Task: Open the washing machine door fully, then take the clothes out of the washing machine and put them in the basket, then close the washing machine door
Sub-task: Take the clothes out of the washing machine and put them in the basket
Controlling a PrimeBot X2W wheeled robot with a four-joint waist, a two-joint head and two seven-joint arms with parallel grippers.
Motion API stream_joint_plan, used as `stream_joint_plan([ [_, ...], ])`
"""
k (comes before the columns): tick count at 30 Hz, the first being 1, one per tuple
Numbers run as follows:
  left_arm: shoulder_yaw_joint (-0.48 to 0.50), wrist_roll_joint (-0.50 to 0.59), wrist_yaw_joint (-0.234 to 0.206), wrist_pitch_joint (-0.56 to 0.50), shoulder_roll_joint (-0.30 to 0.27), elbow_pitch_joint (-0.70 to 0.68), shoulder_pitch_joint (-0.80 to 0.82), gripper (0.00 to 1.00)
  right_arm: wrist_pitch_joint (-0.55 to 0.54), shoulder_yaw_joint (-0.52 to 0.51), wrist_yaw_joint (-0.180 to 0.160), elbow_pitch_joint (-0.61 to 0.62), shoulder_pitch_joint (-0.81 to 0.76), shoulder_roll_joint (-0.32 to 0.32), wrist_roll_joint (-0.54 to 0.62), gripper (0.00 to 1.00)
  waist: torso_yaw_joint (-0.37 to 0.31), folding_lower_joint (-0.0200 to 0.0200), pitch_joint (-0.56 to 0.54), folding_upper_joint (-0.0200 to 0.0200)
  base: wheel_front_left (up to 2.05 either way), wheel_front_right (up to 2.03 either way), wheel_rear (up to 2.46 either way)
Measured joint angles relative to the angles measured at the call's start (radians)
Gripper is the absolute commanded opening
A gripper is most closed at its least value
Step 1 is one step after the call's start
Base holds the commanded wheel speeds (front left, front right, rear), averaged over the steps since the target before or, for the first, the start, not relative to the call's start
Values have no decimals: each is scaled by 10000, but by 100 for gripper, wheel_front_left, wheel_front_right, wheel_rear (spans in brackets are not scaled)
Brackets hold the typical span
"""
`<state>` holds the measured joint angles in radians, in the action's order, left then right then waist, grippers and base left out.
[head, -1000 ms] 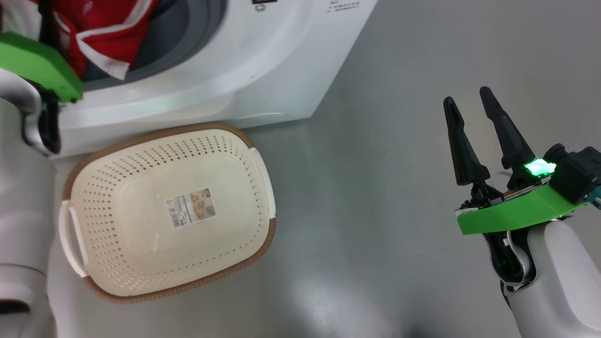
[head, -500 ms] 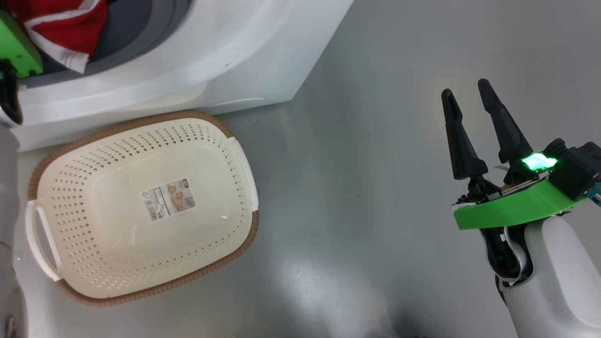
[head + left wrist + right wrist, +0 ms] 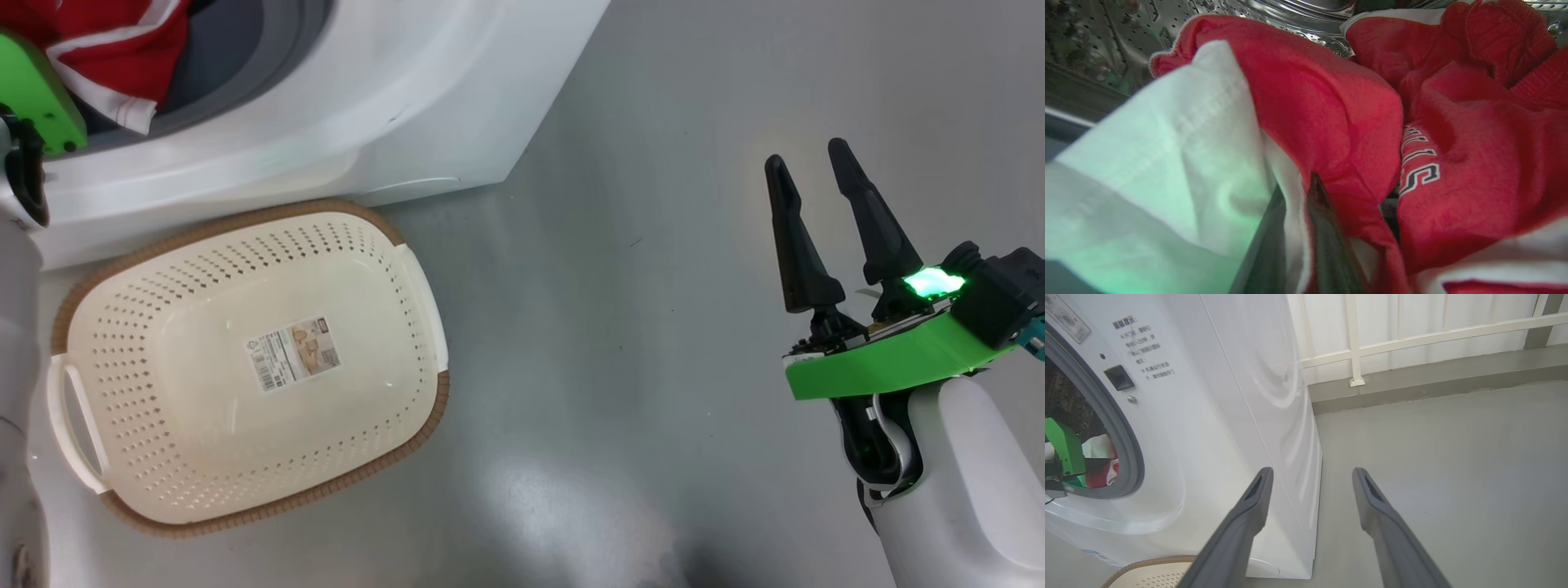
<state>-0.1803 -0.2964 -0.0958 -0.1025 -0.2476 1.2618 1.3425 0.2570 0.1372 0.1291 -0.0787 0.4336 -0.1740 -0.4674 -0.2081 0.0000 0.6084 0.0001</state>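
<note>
The white washing machine (image 3: 367,90) stands open, and its door is out of view. Red and white clothes (image 3: 122,41) lie in the drum mouth. Inside the drum my left gripper (image 3: 1295,192) is shut on the clothes (image 3: 1331,102), with a white fold pinched between its dark fingers. Its green wrist bracket (image 3: 33,90) sits at the drum's opening. The cream basket (image 3: 424,425) rests on the floor in front of the machine, holding only its paper label. Far to the right, my right gripper (image 3: 807,157) hovers open over bare floor, holding nothing.
The right wrist view shows the machine's side panel (image 3: 1274,396), the grey door gasket (image 3: 1128,449), the basket's rim (image 3: 1147,563) and a white railing (image 3: 1355,347) along the back wall. Grey floor (image 3: 653,327) stretches to the right of the machine and basket.
The head camera has turned, so machine and basket sit further left in the picture. The left jaws have closed on the cloth inside the drum. The right gripper has held still.
</note>
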Motion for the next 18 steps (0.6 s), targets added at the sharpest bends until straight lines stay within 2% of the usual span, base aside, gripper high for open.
stream_joint_plan([
  [10, -203, 2, 209, 951, 19, 17, -29, 0, 0, 27, 0, -119, -1, 13, 0, 100, 33, 0, -317, 0, 0, 0, 0],
  [18, -435, 2, 399, 1852, 382, 15, -268, 0, 0, 117, 0, -219, -19, -40, 0, 100, 207, 0, -797, 0, 0, 0, 0],
])
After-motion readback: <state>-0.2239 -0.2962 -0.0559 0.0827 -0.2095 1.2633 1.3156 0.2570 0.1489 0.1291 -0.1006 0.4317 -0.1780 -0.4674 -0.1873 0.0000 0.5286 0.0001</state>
